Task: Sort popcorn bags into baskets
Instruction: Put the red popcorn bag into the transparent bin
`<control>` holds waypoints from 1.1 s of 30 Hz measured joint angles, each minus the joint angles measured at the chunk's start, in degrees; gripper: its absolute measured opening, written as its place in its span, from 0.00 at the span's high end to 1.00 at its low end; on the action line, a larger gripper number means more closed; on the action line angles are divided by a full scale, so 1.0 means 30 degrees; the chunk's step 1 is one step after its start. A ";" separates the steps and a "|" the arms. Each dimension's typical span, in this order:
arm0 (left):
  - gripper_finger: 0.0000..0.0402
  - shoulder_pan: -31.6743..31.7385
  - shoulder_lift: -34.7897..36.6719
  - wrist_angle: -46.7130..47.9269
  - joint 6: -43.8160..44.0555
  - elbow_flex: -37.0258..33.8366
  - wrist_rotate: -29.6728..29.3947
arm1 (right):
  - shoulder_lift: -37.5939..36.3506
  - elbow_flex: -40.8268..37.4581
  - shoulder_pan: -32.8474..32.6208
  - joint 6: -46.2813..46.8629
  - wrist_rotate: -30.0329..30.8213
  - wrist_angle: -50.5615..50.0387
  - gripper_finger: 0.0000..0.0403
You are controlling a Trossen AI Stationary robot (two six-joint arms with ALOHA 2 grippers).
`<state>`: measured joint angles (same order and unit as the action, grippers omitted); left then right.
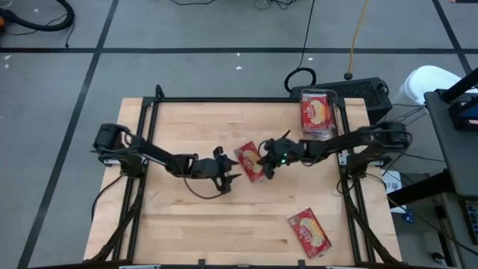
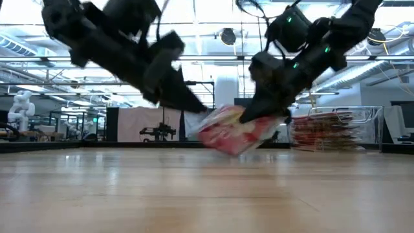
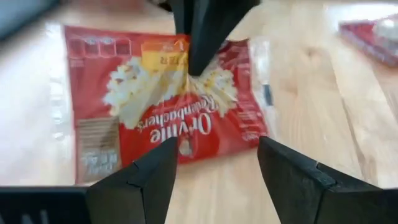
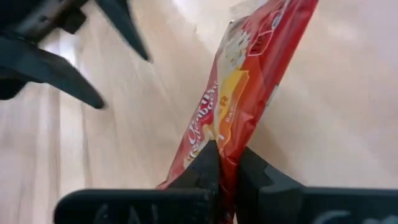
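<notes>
High view, largest first: wooden table [image 1: 187, 224]; left gripper [image 1: 224, 173] near mid-table, fingers spread wide, nothing held, just short of the centre bag's near edge; right gripper [image 1: 267, 161] clamped shut on the far edge of that centre popcorn bag [image 1: 250, 161], one side lifted, the other side near the wood or resting on it. Clear basket [image 1: 317, 112] at the far right corner, beyond the right gripper, well apart from the held bag, on the right arm's side and so nearer that arm than the left. Long axis of the held bag roughly across the line toward the basket. Count: many bags in view, namely one held, a stack in the basket [image 1: 317, 113], one loose [image 1: 309, 232] near the front right edge; one basket
</notes>
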<state>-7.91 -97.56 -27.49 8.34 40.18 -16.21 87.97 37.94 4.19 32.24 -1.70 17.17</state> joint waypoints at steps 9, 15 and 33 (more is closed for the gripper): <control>0.43 -0.0219 0.1622 -0.0044 -0.2185 0.0007 -0.1794 | -0.8233 0.0005 0.1847 -0.2729 0.2733 -0.7136 0.99; 0.43 -0.0177 0.1618 0.0179 -0.1535 0.0007 -0.1803 | -1.3542 0.0012 0.3394 -0.3591 0.7982 -1.2082 0.99; 0.43 -0.0588 0.1622 0.0102 -0.1283 0.0013 -0.1783 | -1.8305 0.0012 1.2213 -0.5539 0.6138 -1.7949 0.98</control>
<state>-9.67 -92.69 -27.18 4.49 40.22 -21.56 33.05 37.98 40.83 15.62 16.71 -36.68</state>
